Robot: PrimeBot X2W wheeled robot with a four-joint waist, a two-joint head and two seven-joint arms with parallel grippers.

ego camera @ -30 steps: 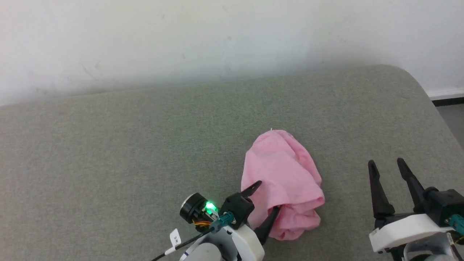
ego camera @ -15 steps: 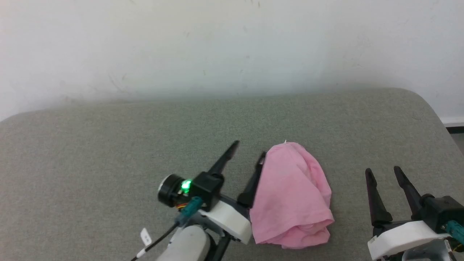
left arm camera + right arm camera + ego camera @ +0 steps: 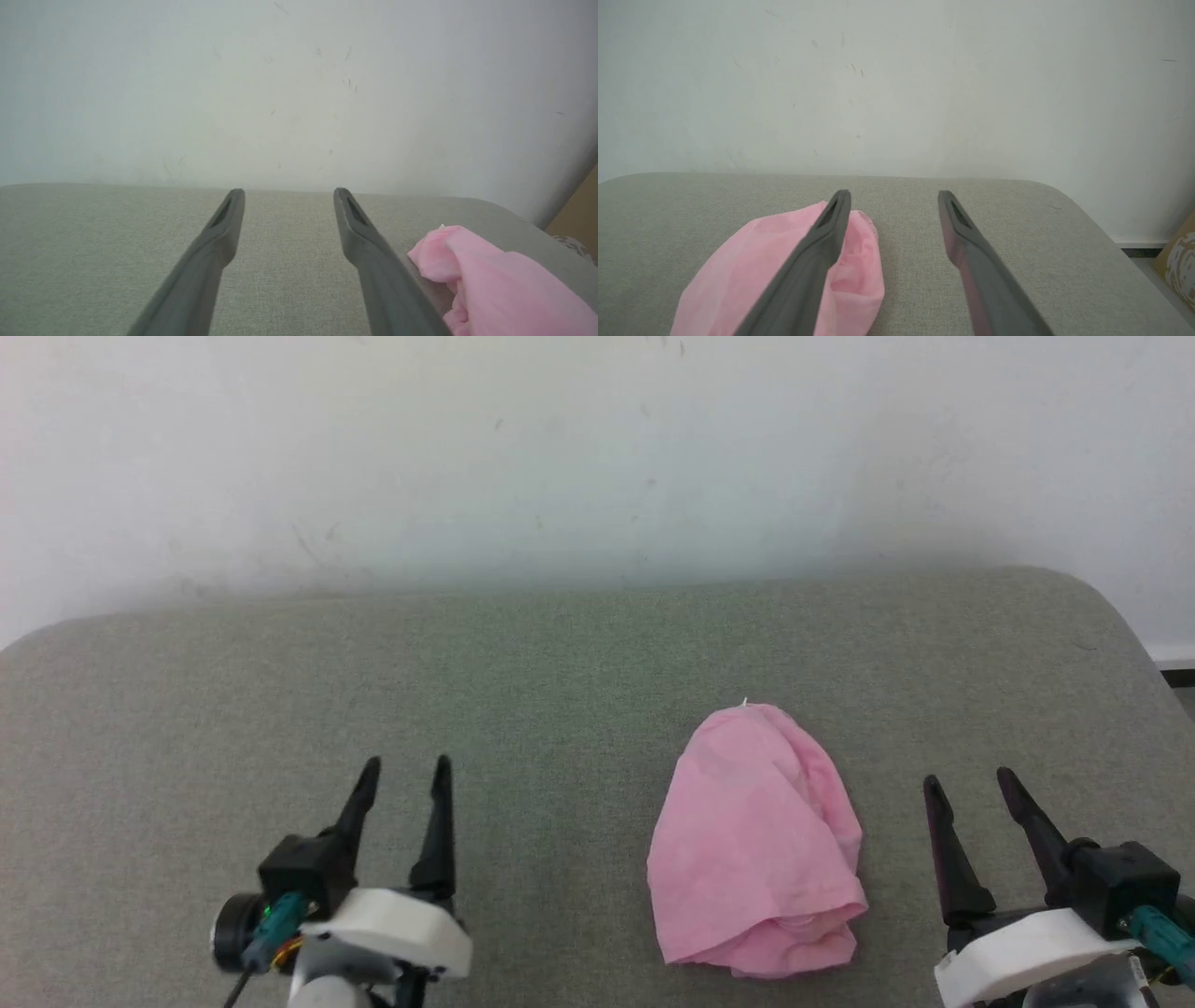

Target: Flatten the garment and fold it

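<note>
A scuffed white wall (image 3: 560, 448) backs a padded grey-green bench (image 3: 560, 644) with rounded corners.

At the near left, the left pincer (image 3: 407, 763) hovers released and empty, well apart from the cloth. In its wrist view the weave shows bare between the fingers.

Right of centre lie the shorts (image 3: 756, 840), a pink mound doubled over on itself. The far end is rounded and the near edge is rolled thick. A white fleck at the far tip may be the label, but it is too small to be sure. The shorts look bundled rather than spread, so flattening seems to be the step in hand.

The right pincer (image 3: 969, 777) waits near the cloth's right side, likewise released and holding nothing.

To do this well, each pincer should probably pinch one outer layer at opposite ends of the rolled near edge. Taking the whole wad would only drag the bundle. Then lift, draw apart and lay the cloth down across the open bench to the left.

Nothing on the bench blocks that. At far right the bench ends, with floor (image 3: 1178, 695) below and a tan box (image 3: 1178, 256) beyond, so pulling that way risks dropping the cloth off the edge.
</note>
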